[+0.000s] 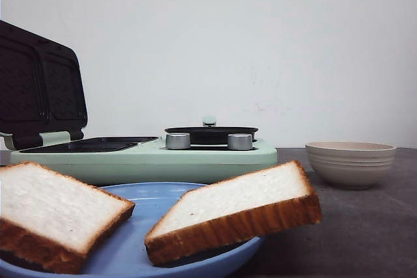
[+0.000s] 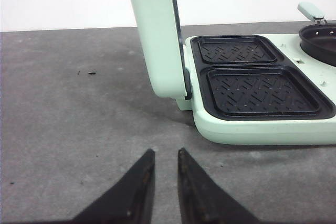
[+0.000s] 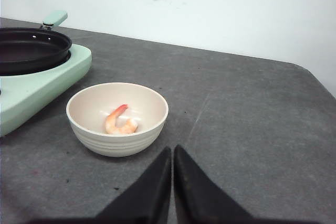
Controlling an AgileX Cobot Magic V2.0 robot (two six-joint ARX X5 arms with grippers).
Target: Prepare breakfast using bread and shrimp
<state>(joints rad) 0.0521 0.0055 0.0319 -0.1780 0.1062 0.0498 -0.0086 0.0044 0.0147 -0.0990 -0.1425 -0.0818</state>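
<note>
Breakfast is not yet starting: two bread slices [image 1: 234, 209] are lying on the blue plate [image 1: 140, 226], the shrimp [image 3: 119, 123] sitting in the bowl [image 3: 117, 119], the grill plates [image 2: 260, 93] lying bare under an open lid [image 2: 157, 30]. The left gripper [image 2: 165, 156] is hovering slightly parted and empty, the right gripper [image 3: 172, 153] nearly closed and empty, with open table [image 3: 252, 119] beside the bowl.

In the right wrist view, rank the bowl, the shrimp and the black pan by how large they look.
1. Beige bowl: largest as seen.
2. Black pan: cut off by the frame edge and farther away, so its true rank against the bowl is unsure.
3. Shrimp: plainly smallest, lying inside the bowl.
</note>
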